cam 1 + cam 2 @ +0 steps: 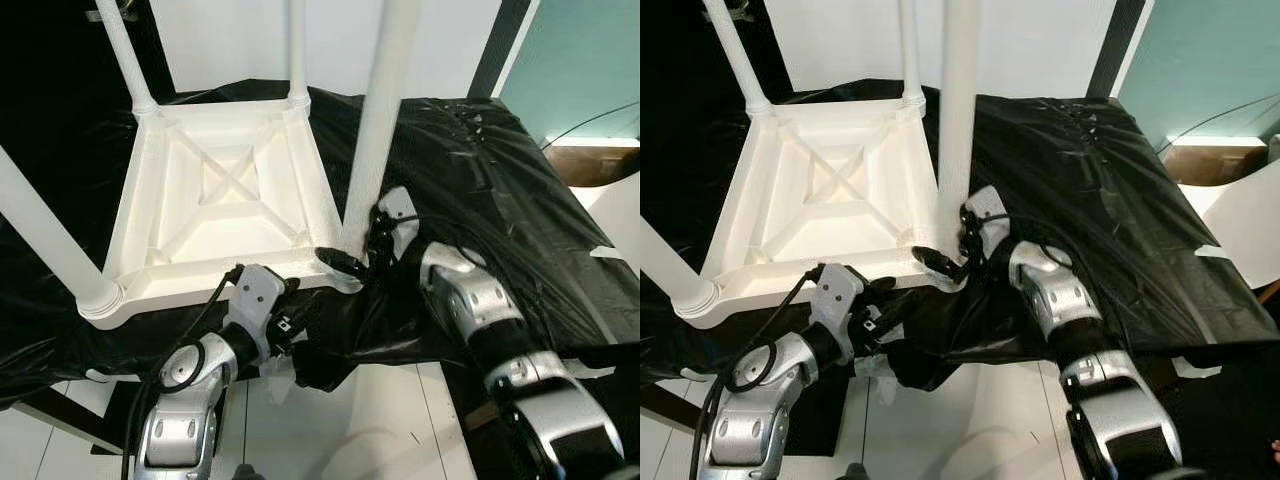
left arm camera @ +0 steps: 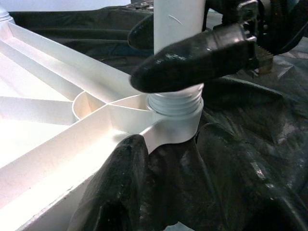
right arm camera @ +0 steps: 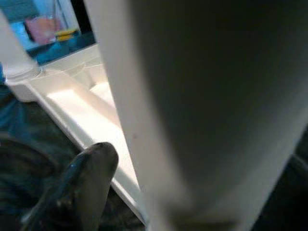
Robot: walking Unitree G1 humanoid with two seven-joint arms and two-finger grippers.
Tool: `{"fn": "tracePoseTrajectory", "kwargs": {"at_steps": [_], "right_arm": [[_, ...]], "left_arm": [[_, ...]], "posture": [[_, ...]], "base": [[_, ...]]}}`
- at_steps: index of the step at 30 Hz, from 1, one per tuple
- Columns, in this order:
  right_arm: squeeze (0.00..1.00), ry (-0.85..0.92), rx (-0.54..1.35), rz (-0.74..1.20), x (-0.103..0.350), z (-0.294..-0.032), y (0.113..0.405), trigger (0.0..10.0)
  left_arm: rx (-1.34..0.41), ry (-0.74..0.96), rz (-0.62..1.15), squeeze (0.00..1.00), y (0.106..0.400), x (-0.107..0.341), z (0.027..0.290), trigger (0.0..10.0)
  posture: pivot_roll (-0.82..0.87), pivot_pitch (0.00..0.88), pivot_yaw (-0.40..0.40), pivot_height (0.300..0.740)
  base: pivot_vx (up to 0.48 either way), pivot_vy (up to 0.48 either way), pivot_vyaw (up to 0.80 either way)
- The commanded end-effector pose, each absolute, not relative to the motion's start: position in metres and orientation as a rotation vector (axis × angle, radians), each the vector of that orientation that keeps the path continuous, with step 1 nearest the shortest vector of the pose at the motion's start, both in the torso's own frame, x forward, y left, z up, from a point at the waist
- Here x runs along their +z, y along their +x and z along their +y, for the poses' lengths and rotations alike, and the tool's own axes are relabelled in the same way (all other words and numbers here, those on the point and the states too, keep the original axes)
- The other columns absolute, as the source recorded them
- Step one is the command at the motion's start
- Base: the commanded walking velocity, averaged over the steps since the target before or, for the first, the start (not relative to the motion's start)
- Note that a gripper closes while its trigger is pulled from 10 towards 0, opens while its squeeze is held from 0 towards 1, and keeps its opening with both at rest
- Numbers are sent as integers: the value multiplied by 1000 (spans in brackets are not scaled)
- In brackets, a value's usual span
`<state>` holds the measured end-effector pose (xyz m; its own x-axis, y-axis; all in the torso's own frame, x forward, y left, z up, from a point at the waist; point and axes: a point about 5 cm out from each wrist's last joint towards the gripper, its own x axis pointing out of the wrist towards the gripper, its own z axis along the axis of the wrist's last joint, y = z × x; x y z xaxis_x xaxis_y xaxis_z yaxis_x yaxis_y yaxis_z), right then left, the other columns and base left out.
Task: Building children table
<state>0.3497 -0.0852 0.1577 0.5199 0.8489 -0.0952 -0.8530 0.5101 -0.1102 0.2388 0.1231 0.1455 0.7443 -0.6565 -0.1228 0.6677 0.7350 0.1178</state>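
Gripping table leg [image 1: 378, 130], right claw [image 1: 352, 262] clamped.

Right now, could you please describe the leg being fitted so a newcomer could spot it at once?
On the black sheet lies an upturned white tabletop with a white leg at each corner. The one meant is the leg at the corner nearest the robot's right arm. Only it has the right gripper clamped round its base.

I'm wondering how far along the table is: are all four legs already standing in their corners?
Yes, the upturned white tabletop has a leg at each corner, the right pincer gripping the nearest leg.
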Motion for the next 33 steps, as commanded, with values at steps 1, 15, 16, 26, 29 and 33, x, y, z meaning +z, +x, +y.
{"fn": "tracePoseTrajectory", "kwargs": {"at_steps": [1,15,16,26,29,33], "right_arm": [[0,-182,1062,70,150,-83,349,3725],[0,-253,975,169,131,-94,353,0],[0,-232,957,170,130,-91,353,0],[0,-66,700,224,121,-71,345,0],[0,21,524,226,115,-61,337,0],[0,50,474,222,114,-58,334,0]], "left_arm": [[-589,162,73,0,243,145,129,10000],[-574,155,75,0,240,145,130,10000],[-576,154,75,0,240,145,130,10000],[-586,145,83,0,237,143,127,10000],[-590,141,87,0,237,142,126,10000],[-591,140,88,0,237,142,126,10000]], "posture": [[142,0,-67,740],[139,6,-74,740],[137,9,-73,740],[130,21,-69,740],[131,22,-71,740],[131,22,-71,740]], "base": [[0,0,0],[0,0,0],[0,0,0],[0,0,0],[0,0,0],[0,0,0]]}}
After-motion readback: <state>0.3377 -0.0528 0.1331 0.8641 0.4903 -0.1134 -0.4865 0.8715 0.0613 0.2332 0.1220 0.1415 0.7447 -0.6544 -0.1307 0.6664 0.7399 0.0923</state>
